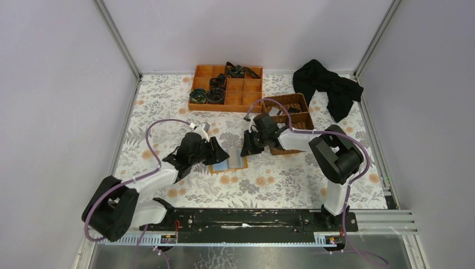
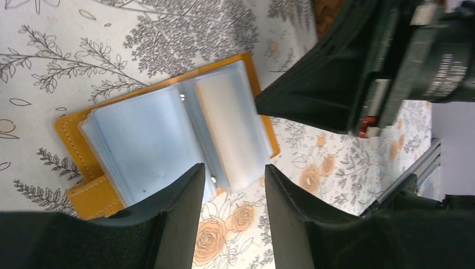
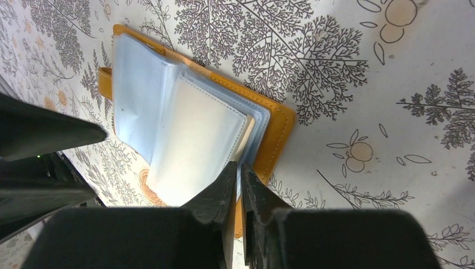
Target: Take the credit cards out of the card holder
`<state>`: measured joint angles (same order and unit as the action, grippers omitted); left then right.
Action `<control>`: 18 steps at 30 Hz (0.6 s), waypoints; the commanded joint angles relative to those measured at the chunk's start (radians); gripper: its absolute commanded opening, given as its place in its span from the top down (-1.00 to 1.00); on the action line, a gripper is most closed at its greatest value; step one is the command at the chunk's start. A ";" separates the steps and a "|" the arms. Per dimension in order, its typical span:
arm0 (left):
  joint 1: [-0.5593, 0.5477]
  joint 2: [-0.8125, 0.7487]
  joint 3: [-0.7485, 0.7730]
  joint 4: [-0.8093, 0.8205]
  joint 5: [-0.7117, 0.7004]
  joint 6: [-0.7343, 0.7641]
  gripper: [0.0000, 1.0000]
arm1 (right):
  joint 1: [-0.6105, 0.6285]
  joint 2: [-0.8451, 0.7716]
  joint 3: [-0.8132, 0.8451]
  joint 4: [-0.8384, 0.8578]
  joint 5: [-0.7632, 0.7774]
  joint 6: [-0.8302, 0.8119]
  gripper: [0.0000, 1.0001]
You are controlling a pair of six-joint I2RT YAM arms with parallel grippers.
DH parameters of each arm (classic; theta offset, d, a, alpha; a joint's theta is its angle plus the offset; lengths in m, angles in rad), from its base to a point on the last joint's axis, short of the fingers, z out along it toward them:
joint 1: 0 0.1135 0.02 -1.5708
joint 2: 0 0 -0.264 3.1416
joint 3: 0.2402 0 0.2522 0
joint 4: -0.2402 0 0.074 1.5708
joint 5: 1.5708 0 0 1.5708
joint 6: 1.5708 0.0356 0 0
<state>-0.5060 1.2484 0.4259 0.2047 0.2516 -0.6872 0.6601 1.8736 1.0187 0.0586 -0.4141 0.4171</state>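
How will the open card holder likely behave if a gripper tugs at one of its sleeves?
The card holder lies open and thin, so it is probably light and may slide or lift unless pinned. Its clear sleeves fan up loosely, so they likely flop and bend rather than resist. Their glossy plastic looks slippery to pinch.

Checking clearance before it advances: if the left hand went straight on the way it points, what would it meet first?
Probably the open card holder. The left hand, open, aims at its clear sleeves near the fold, with nothing visible in between, though depth is hard to judge.
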 commanded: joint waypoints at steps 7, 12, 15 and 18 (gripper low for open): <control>-0.005 -0.113 0.029 -0.060 -0.022 0.017 -0.02 | 0.017 0.016 0.051 0.011 -0.020 0.000 0.74; -0.003 -0.061 -0.020 -0.056 -0.094 -0.005 -0.01 | 0.019 0.024 0.052 0.011 -0.014 0.002 0.75; -0.005 -0.110 -0.029 -0.120 -0.175 -0.020 0.00 | 0.019 0.024 0.048 0.009 -0.014 -0.001 0.75; -0.012 -0.192 -0.029 -0.230 -0.304 -0.037 0.05 | 0.019 0.030 0.051 0.009 -0.015 -0.002 0.75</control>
<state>-0.5102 1.1465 0.4023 0.0898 0.1249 -0.7010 0.6670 1.8870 1.0340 0.0586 -0.4137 0.4171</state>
